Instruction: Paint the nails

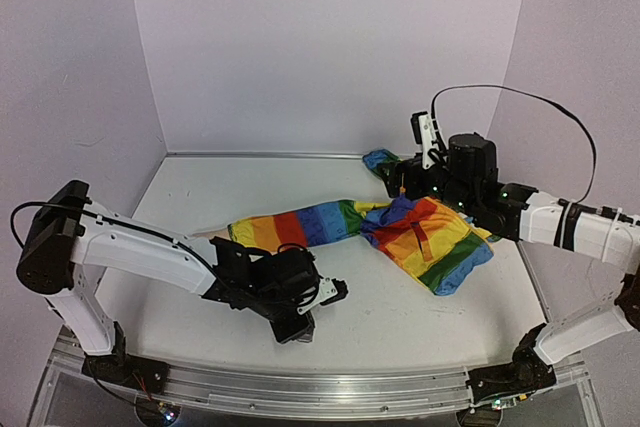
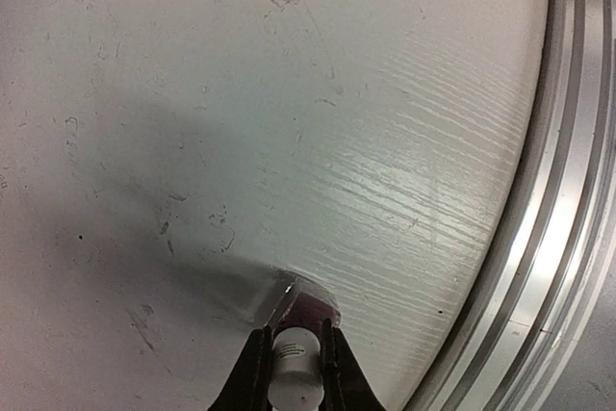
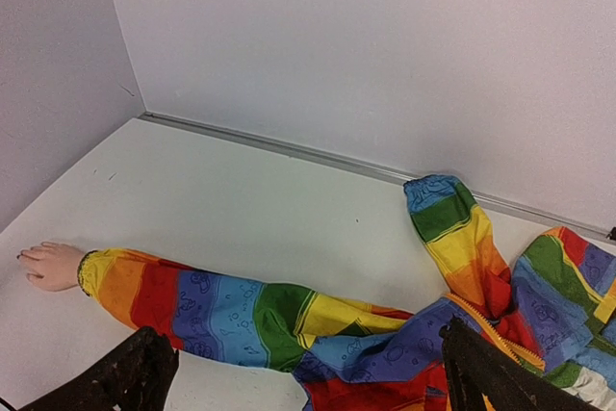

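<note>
White table [image 1: 200, 187], lilac walls [image 1: 330, 47]. Top view: rainbow sleeve [image 1: 300, 225] lies across the middle. Left wrist: left gripper [image 2: 295, 344] clamped on a small white cylinder [image 2: 294, 368], the cap of a nail polish bottle standing on the table. Right wrist: right gripper [image 3: 300, 334] spread wide, empty — mannequin hand [image 3: 50, 265] at 9 o'clock at the sleeve's cuff, nails [image 3: 23, 257] well apart from the jaws.

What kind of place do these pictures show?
Most likely a laboratory robot cell, not a salon: a left arm and right arm mounted on an aluminium rail, a white table, bare lilac walls on three sides.
</note>
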You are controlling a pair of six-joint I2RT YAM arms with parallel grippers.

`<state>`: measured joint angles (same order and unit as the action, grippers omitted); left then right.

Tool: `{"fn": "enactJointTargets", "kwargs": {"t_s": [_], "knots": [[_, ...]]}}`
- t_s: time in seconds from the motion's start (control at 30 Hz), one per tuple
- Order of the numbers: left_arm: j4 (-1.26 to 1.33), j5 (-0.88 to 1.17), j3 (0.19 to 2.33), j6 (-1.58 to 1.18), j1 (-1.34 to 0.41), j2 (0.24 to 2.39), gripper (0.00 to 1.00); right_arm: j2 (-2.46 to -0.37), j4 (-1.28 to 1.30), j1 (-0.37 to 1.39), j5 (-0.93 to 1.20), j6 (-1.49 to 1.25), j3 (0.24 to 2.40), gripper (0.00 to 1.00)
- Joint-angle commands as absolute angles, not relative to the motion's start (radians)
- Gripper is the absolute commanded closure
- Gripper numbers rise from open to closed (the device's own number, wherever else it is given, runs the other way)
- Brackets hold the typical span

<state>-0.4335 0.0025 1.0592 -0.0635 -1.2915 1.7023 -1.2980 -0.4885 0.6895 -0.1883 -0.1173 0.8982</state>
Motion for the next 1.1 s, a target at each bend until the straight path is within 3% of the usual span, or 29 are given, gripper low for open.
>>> {"fn": "enactJointTargets", "kwargs": {"t_s": [0.0, 0.17, 0.27, 0.37, 0.43, 0.57, 0.73, 1.07], "knots": [[-0.393, -0.043, 1.051, -0.098, -1.291, 1.713, 0.92, -1.279, -0.550, 0.688, -0.190, -0.126, 0.894, 0.02], [-0.398, -0.069, 1.049, -0.122, -1.287, 1.703, 0.78, -1.278, -0.549, 0.688, -0.201, -0.122, 0.894, 0.02], [-0.404, -0.068, 1.044, -0.118, -1.254, 1.667, 0.55, -1.275, -0.549, 0.680, -0.202, -0.121, 0.882, 0.02], [-0.403, -0.047, 1.033, -0.114, -1.180, 1.577, 0.26, -1.273, -0.541, 0.648, -0.189, -0.141, 0.864, 0.02], [-0.393, -0.009, 1.029, -0.101, -1.125, 1.495, 0.17, -1.267, -0.526, 0.617, -0.187, -0.155, 0.850, 0.02], [-0.366, -0.004, 1.037, -0.078, -0.990, 1.328, 0.12, -1.251, -0.469, 0.534, -0.211, -0.167, 0.827, 0.02], [-0.264, 0.010, 1.003, -0.112, -0.690, 1.172, 0.10, -1.237, -0.394, 0.445, -0.272, -0.161, 0.795, 0.02], [-0.272, -0.229, 1.003, -0.179, -0.304, 1.004, 0.07, -1.089, -0.345, 0.348, -0.282, -0.177, 0.720, 0.02]]}}
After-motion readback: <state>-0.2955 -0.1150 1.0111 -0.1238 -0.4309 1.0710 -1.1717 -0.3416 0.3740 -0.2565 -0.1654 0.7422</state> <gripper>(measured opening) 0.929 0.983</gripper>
